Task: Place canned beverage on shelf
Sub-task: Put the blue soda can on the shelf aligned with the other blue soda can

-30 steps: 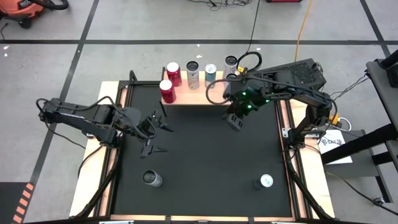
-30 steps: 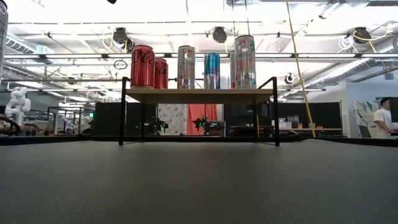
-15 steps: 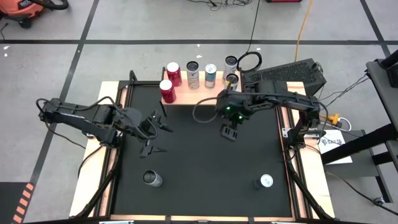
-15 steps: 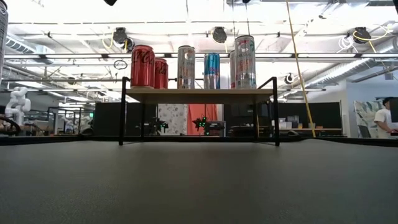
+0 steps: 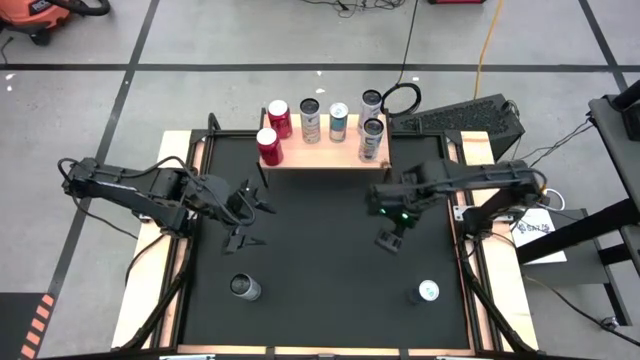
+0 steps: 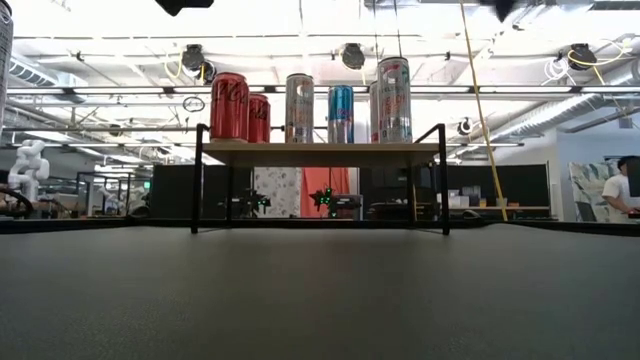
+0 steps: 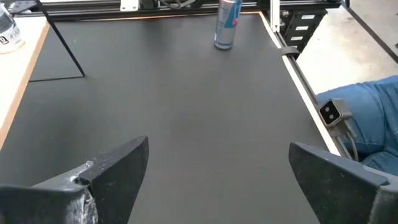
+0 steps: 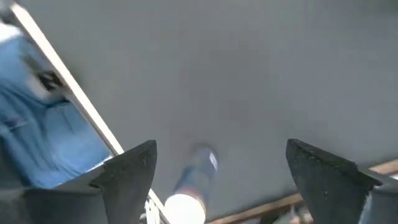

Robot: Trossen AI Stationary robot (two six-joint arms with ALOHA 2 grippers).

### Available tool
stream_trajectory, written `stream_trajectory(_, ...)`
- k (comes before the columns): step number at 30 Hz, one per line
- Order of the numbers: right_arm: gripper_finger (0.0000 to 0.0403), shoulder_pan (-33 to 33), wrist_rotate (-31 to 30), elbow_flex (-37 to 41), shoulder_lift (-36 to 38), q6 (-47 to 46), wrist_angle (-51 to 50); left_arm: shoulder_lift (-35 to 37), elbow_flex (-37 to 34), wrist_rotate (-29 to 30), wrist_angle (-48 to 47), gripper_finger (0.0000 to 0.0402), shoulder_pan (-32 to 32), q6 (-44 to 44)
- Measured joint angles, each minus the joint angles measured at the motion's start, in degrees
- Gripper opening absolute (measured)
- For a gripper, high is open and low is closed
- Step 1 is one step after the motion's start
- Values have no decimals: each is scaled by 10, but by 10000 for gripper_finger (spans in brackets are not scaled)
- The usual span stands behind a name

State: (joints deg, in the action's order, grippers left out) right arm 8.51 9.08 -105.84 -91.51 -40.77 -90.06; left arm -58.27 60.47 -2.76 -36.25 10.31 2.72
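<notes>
My right gripper (image 5: 388,240) hangs over the black mat (image 5: 320,250), fingers (image 8: 127,171) spread wide, nothing between them. The shelf (image 5: 320,155) is well behind it, at the mat's far edge. Six cans stand on the shelf: two red cans (image 5: 269,146) at one end, a tall silver one (image 5: 309,120), a blue one (image 5: 338,121), and two tall silver cans at the end nearest my right gripper, the nearer of them (image 5: 371,139) at the shelf's front edge. All upright in the low view, apart from both grippers.

Ahead of my right gripper, near the mat's front edge, one loose can (image 5: 426,292) stands; the right wrist view catches it (image 8: 189,193) between my spread fingers, blurred.

My left gripper (image 5: 250,213) waits over the left side of the mat, fingers (image 7: 112,177) also wide apart, empty. Another loose can (image 5: 245,288) stands on the mat just in front of it. Left wrist view shows a can (image 7: 226,23) upright far ahead across the mat.
</notes>
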Motion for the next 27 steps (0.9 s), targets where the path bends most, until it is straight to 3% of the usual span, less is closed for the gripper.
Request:
stream_trajectory(6, 341, 46, -1, 145, 94, -131, 1, 0, 0, 0, 2, 391, 0, 15)
stream_trajectory(14, 341, 147, -35, 250, 192, -326, 80, 0, 0, 0, 29, 391, 0, 15)
stream_trajectory(21, 341, 235, -45, 290, 187, -397, 206, 0, 0, 0, 44, 391, 1, 16)
stream_trajectory(27, 341, 268, -22, 290, 157, -434, 219, 0, 0, 0, 44, 391, 4, 36)
